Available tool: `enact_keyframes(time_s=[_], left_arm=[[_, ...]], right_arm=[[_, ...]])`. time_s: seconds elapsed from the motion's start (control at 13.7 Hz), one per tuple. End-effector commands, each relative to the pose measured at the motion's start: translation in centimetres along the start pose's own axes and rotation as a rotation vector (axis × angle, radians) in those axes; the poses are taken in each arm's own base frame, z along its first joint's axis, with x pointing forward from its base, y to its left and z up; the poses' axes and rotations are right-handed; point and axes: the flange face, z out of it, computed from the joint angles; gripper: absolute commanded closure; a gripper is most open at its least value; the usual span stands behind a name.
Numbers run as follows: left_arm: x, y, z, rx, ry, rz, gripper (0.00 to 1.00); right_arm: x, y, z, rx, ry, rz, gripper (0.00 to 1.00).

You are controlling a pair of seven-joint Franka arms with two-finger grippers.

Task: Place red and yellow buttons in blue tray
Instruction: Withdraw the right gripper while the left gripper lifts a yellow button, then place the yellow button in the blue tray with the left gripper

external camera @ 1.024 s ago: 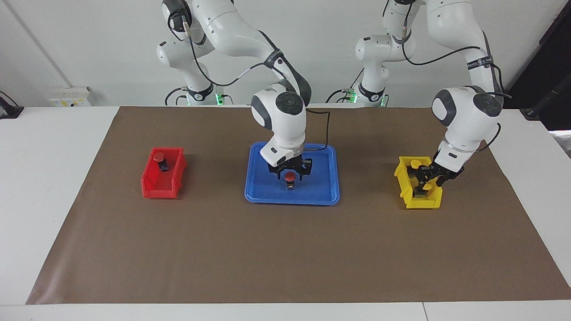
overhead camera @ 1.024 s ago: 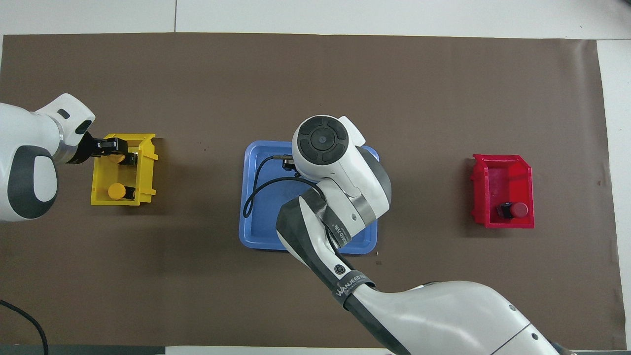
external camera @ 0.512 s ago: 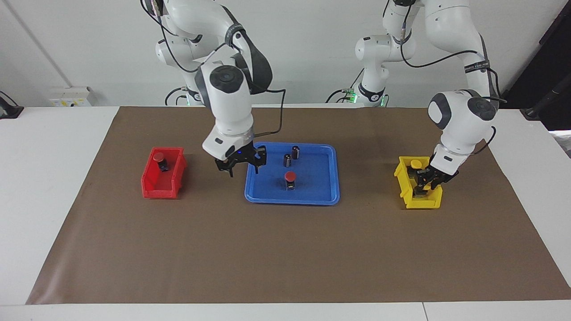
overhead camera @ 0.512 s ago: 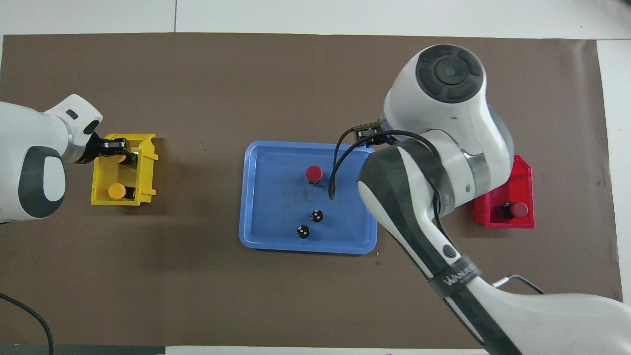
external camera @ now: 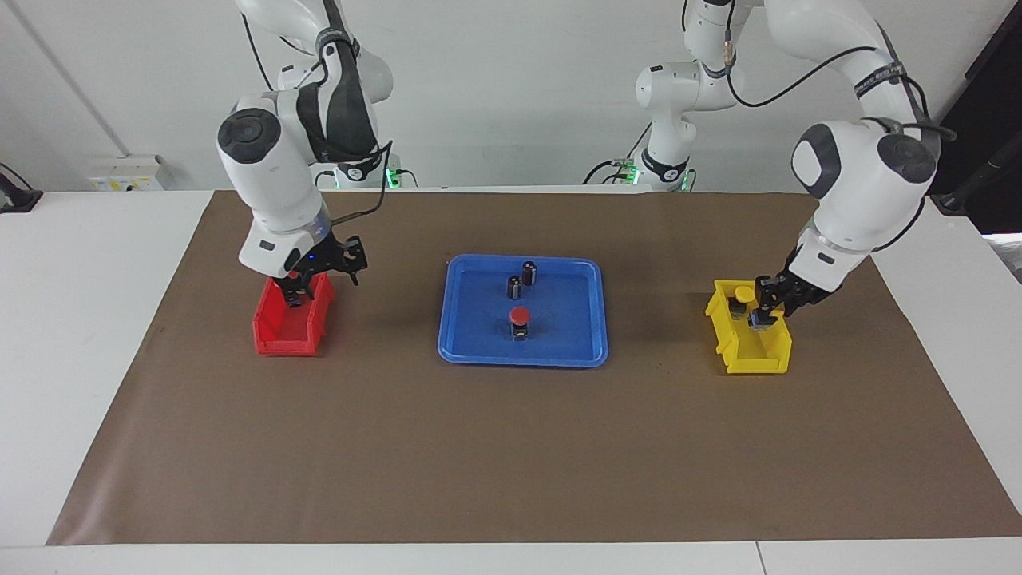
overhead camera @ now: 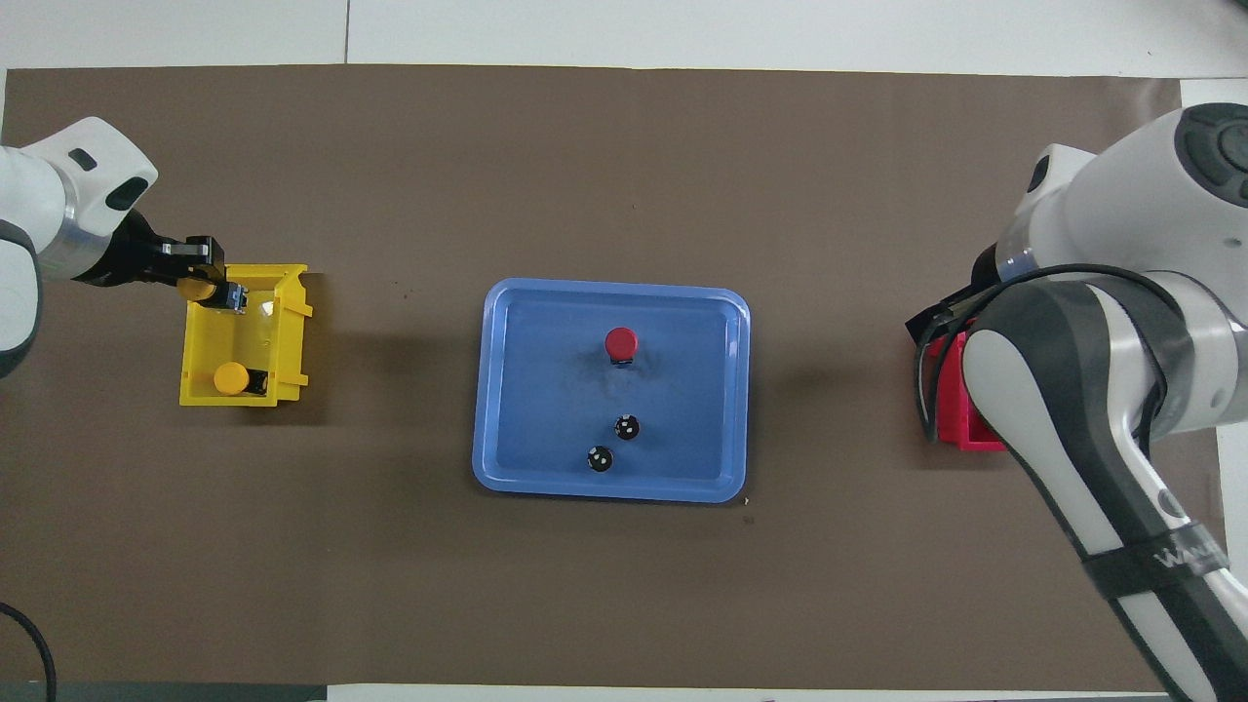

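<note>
Tray [external camera: 471, 348] [overhead camera: 507, 390], shallow blue, holds one red-capped button [external camera: 519, 317] [overhead camera: 620, 343]; left pincer [external camera: 760, 313] [overhead camera: 207, 290] grips yellow-capped button [overhead camera: 196, 290].

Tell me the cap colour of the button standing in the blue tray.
Red. The button in the blue tray shows its cap best in the overhead view.

Two red buttons [external camera: 519, 315] [external camera: 292, 276], two yellow buttons [overhead camera: 231, 376] [overhead camera: 196, 289], two dark cylinders [overhead camera: 627, 426] [overhead camera: 600, 458], one blue tray [overhead camera: 517, 390], one red bin [external camera: 279, 335], one yellow bin [overhead camera: 268, 336], two arms.
</note>
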Motion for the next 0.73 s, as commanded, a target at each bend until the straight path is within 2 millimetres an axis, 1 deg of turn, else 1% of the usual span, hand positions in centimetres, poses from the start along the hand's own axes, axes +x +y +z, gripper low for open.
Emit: enact_keyframes(time_s=[0.0,0.07,0.15,0.22,0.29,0.37,0.51,0.59,0.66], left_arm=[[-0.9,8.9,1.6,0.002,0.034,-0.068,0.98],[-2.1,12.4,2.9,-0.036,0.019,-0.087,0.98],[-3.7,16.0,4.7,-0.056,0.014,-0.076,0.98],[-4.8,18.2,5.9,-0.072,0.036,-0.080,0.98],[-6.0,20.2,6.9,-0.077,0.037,-0.083,0.98],[-7.1,22.8,8.4,-0.082,0.026,-0.069,0.98],[-8.5,26.5,10.5,-0.095,0.028,-0.072,0.98],[-9.2,27.8,11.4,-0.093,0.021,-0.073,0.98],[-9.7,28.9,12.7,-0.088,0.012,-0.073,0.98]], right_arm=[[-3.7,1.8,2.7,0.005,0.014,-0.100,0.22],[-5.1,3.0,4.0,-0.008,0.041,-0.143,0.22],[-6.1,3.0,5.2,-0.017,0.056,-0.191,0.22],[-7.0,3.1,6.2,-0.024,0.068,-0.225,0.22],[-7.9,3.7,7.0,-0.031,0.076,-0.262,0.22],[-8.8,4.2,7.5,-0.033,0.078,-0.294,0.22],[-10.1,4.5,8.4,-0.026,0.068,-0.350,0.22],[-10.5,4.6,8.7,-0.025,0.065,-0.390,0.22],[-11.2,5.0,9.0,-0.029,0.070,-0.408,0.22]])
